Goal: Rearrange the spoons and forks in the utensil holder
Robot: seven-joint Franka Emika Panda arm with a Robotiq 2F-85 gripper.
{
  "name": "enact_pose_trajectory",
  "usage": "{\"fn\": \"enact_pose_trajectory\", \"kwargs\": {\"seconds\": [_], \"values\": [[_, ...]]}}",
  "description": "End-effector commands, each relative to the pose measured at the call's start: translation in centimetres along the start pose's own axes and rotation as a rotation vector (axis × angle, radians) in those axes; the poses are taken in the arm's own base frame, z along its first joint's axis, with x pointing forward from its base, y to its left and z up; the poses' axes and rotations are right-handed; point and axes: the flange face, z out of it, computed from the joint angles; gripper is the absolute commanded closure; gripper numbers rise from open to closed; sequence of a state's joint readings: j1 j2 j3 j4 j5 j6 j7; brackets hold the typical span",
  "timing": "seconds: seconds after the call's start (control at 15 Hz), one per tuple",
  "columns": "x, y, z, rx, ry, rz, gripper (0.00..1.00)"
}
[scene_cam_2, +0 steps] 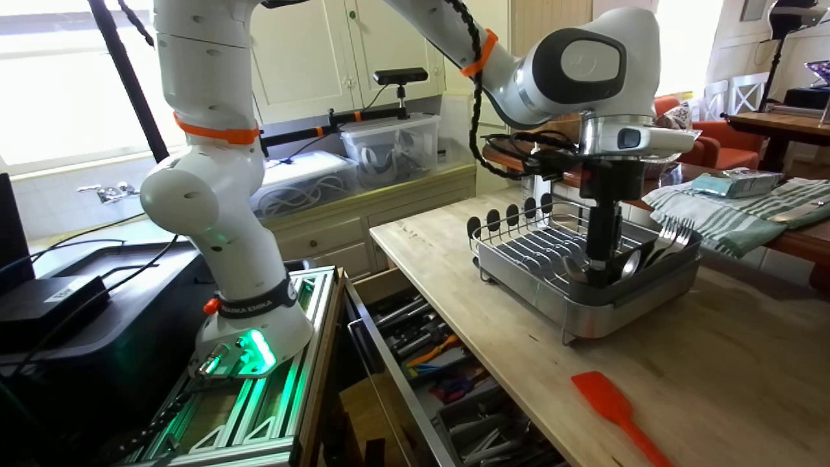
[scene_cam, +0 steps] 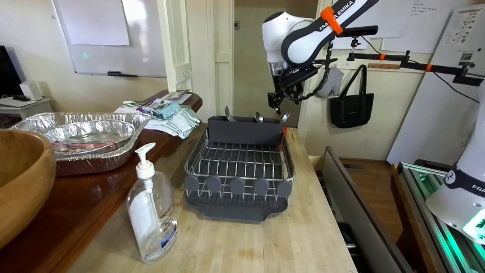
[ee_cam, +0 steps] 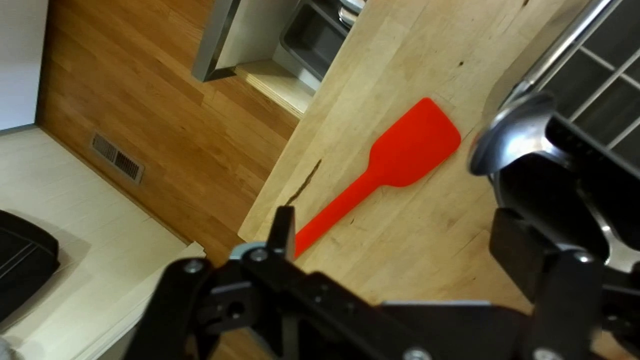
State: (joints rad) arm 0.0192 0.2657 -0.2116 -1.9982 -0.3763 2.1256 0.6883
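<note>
The dark grey utensil holder [scene_cam: 246,131] sits at one end of the dish rack. Two forks [scene_cam_2: 674,237] stand together in its far part in an exterior view. A spoon [scene_cam_2: 630,264] and another spoon [scene_cam_2: 575,268] rise from it, one on each side of my fingers there. The wrist view shows a spoon's bowl [ee_cam: 525,132] at upper right, leaning out over the holder's end. My gripper [ee_cam: 397,230] is open with nothing held; its right finger overlaps the holder's dark edge. In an exterior view the gripper [scene_cam: 276,104] hangs above the holder's end, near a tilted spoon [scene_cam: 285,117].
A red spatula [ee_cam: 415,142] lies on the wooden counter beside the rack. The wire dish rack [scene_cam: 242,163] adjoins the holder. A drawer [scene_cam_2: 402,383] full of utensils stands pulled out below the counter edge. A pump bottle [scene_cam: 153,212] stands in front of the rack.
</note>
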Motion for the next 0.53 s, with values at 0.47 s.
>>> {"fn": "enact_pose_trajectory", "kwargs": {"seconds": [0.47], "values": [[2.0, -1.1, -1.9, 0.302, 0.075, 0.141, 0.0]]}}
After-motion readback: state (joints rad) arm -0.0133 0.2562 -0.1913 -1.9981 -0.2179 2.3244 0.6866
